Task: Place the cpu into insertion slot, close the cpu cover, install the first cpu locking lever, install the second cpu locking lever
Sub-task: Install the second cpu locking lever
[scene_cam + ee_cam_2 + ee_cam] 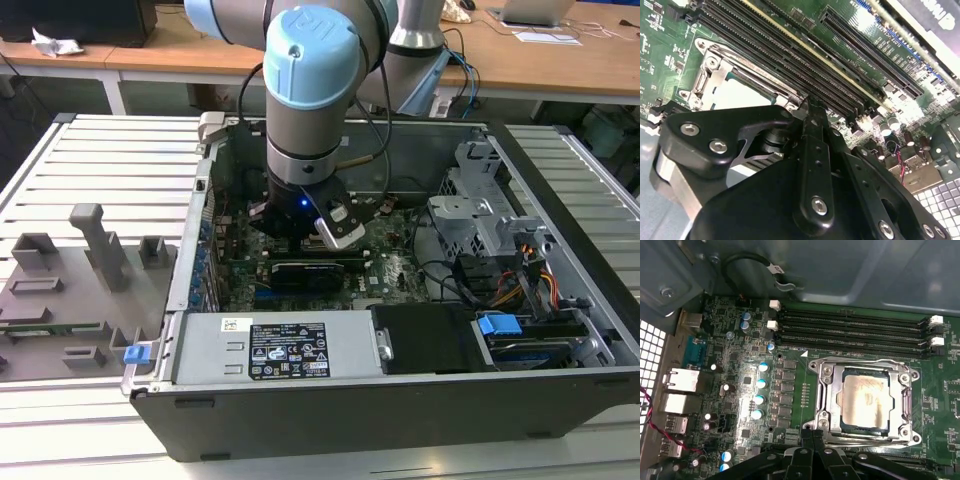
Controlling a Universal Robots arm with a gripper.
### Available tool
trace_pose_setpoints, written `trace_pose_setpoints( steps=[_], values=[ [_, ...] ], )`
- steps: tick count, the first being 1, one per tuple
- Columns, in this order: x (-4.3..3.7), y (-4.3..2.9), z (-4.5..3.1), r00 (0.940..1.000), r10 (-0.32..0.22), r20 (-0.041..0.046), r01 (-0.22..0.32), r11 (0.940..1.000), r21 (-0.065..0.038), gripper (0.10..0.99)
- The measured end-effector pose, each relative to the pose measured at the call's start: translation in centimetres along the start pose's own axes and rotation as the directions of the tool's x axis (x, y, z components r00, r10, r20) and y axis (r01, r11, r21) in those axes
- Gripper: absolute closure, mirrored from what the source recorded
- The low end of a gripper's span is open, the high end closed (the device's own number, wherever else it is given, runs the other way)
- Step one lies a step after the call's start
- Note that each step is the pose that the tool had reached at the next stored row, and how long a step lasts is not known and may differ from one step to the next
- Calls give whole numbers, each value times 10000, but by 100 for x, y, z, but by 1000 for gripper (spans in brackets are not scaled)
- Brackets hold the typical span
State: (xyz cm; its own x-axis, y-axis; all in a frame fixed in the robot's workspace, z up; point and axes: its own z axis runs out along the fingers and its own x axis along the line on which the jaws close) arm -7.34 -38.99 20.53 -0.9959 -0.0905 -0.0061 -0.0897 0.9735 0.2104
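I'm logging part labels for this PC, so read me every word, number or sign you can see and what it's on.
Power supply label: print too small to read.
White sticker above it: too small to read.
Motherboard silkscreen: blurred, unreadable.
cpu top: faint marks, unreadable.
Nothing can be quoted.

A ribbed grey metal bench [120,150] is shown carrying an open computer case [400,400], which is laid on its side across the bench towards the exterior view's right. A grey fixture plate [60,300] with upright blocks is seen lying on the bench just beside the case, at the exterior view's left.
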Motion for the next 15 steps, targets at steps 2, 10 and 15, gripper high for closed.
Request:
trace_pose_setpoints(
  steps=[2, 10, 15],
  values=[
    [0, -2, 9, 10000, -1, 1, 1, 10000, -9, 980],
    [-2, 8, 57, 10000, -2, 9, 2, 10000, -96, 980],
    [-2, 9, 74, 10000, -1, 13, 1, 9999, -146, 980]
  ],
)
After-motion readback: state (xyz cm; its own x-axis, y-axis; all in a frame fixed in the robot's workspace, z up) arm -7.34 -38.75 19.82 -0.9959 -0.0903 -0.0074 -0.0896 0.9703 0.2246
